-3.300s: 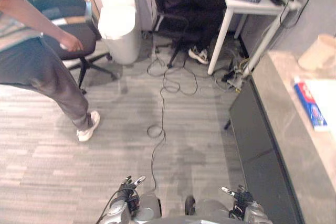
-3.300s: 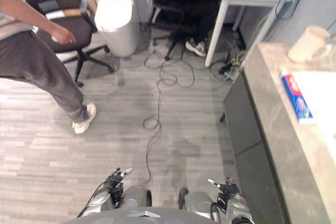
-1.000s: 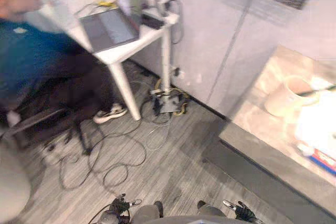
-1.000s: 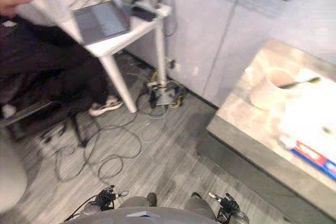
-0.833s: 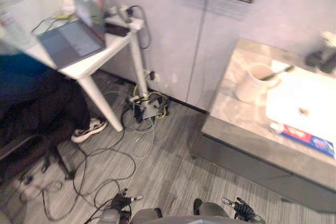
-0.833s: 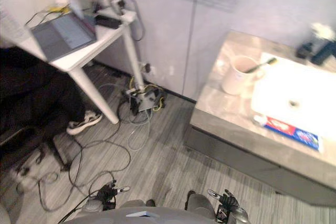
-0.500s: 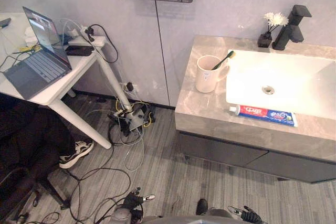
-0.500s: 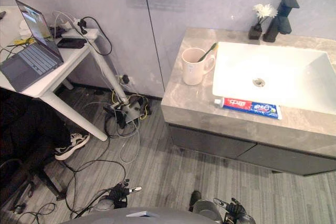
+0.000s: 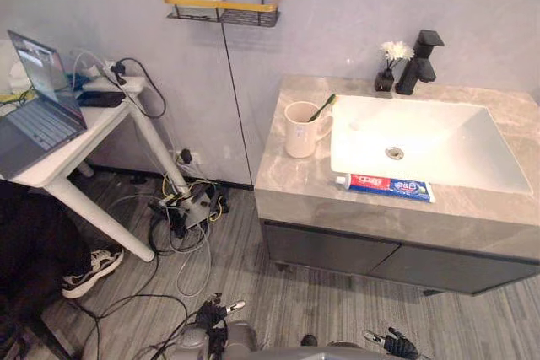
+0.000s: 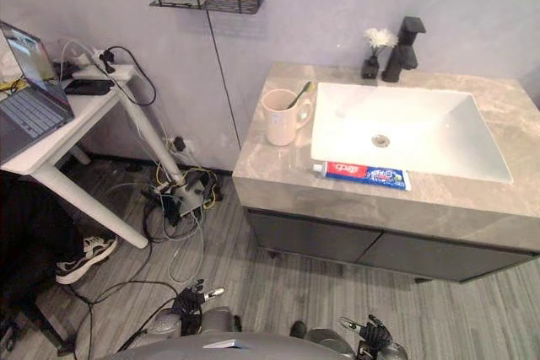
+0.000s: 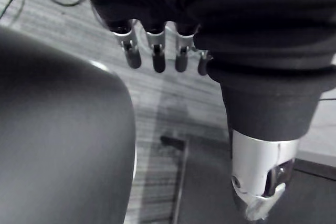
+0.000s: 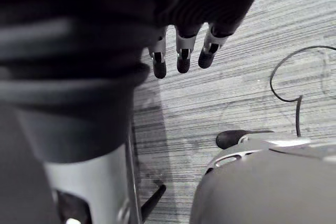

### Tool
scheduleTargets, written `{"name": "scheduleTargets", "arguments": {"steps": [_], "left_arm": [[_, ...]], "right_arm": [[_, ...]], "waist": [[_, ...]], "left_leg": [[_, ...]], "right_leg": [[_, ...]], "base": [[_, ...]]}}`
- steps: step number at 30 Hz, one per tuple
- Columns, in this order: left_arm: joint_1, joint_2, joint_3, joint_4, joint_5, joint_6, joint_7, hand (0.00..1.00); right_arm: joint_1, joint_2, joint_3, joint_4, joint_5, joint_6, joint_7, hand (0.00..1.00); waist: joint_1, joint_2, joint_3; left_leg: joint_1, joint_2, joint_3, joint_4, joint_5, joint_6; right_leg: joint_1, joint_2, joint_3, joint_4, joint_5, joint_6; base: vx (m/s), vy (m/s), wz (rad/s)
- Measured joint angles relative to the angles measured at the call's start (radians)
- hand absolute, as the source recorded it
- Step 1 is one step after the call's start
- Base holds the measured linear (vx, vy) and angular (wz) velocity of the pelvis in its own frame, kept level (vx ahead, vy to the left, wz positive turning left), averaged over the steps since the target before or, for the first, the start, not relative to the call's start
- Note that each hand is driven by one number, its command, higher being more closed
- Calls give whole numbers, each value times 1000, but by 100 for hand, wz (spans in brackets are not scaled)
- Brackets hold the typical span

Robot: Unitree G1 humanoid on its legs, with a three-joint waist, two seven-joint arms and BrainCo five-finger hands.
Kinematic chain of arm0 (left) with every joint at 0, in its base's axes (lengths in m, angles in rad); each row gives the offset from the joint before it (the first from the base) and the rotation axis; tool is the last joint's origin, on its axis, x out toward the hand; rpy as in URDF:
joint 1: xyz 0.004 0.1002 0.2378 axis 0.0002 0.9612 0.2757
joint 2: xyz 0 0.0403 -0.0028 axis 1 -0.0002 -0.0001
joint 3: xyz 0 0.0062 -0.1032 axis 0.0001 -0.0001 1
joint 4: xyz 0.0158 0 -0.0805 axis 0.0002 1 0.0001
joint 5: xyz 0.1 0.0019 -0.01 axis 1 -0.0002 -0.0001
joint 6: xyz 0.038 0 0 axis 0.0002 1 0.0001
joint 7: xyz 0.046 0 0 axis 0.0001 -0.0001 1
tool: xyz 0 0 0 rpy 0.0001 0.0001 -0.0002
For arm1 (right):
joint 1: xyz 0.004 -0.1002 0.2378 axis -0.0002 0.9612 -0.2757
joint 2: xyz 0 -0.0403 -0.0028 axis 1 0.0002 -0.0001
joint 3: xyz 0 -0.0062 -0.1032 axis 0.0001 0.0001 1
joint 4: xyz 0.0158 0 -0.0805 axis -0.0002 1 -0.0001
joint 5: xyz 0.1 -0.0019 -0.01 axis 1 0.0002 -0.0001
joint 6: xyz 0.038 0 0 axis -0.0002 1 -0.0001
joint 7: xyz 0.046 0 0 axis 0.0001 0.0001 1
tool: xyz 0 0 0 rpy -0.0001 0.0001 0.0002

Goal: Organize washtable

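The washstand's grey stone worktop (image 9: 287, 185) stood far ahead of the robot, well apart from both hands, and nothing on it appeared to have been tidied yet. The left hand (image 9: 213, 316) hung low at the near left above the floor; in its wrist view the fingers (image 11: 155, 51) pointed down, loose and released, with nothing in them. The right hand (image 9: 393, 344) hung at the near right in the same way, its fingers (image 12: 181, 51) relaxed and empty. On the worktop, the toothpaste tube (image 9: 384, 185) lay flat on the near strip, just in front of the white basin (image 9: 456, 137), its long axis running left to right along the near edge and its white cap pointing left. A cream cup (image 9: 299, 130) stood upright just left of the basin with a green toothbrush (image 9: 321, 107) leaning in it. At the far edge were a black tap (image 9: 419, 61) and a small dark vase of white flowers (image 9: 388, 69). On the wall to the far left hung a yellow-railed shelf (image 9: 224, 8). The tube lay almost straight ahead of the right hand, so that hand looked the nearer one for it, while the cup sat roughly between the two. Any grasp probably called for closing the gap first, then taking the tube across its width.
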Motion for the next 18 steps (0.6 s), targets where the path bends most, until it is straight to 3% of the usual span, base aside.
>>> {"name": "scheduleTargets", "arguments": {"steps": [1,5,11,13,14,16,18], "left_arm": [[11,2,10,1,-5,1,0,0],[19,12,51,4,-10,2,1,0],[20,25,46,40,-7,8,-2,0],[8,25,32,41,-8,8,-1,0],[2,25,8,42,-8,8,-2,0],[-11,44,-43,42,-8,8,-2,0],[-12,49,-62,41,-7,8,-2,0]], "right_arm": [[6,-8,-3,-1,-2,1,0,0],[4,0,-16,0,-12,1,1,0],[-7,15,-34,0,-21,1,15,0],[-22,20,-33,0,-38,1,24,0],[-28,20,-30,0,-39,1,26,0],[-41,32,-30,-5,-39,0,26,0],[-41,38,-27,-9,-38,-1,26,0]], "waist": [[6,14,-9],[9,1,-16],[-1,-27,-58],[0,-36,-51],[2,-37,-47],[-8,-57,-13],[-23,-67,-10]], "left_leg": [[17,-30,-14,-186,82,33],[44,-75,-10,-264,102,67],[128,-124,36,-380,121,81],[154,-131,55,-396,119,85],[181,-129,66,-406,116,90],[269,-124,73,-415,108,102],[303,-119,74,-428,103,110]], "right_leg": [[-3,6,11,-24,9,15],[-15,-27,36,-10,-3,44],[-39,-79,80,55,-64,72],[-67,-94,93,144,-104,89],[-106,-98,104,259,-126,121],[-171,-115,107,524,-128,143],[-196,-131,102,623,-149,131]], "base": [[100,102,-28],[166,117,-10],[247,96,-16],[241,53,-30],[198,32,-32],[158,-30,-25],[75,-51,3]]}}
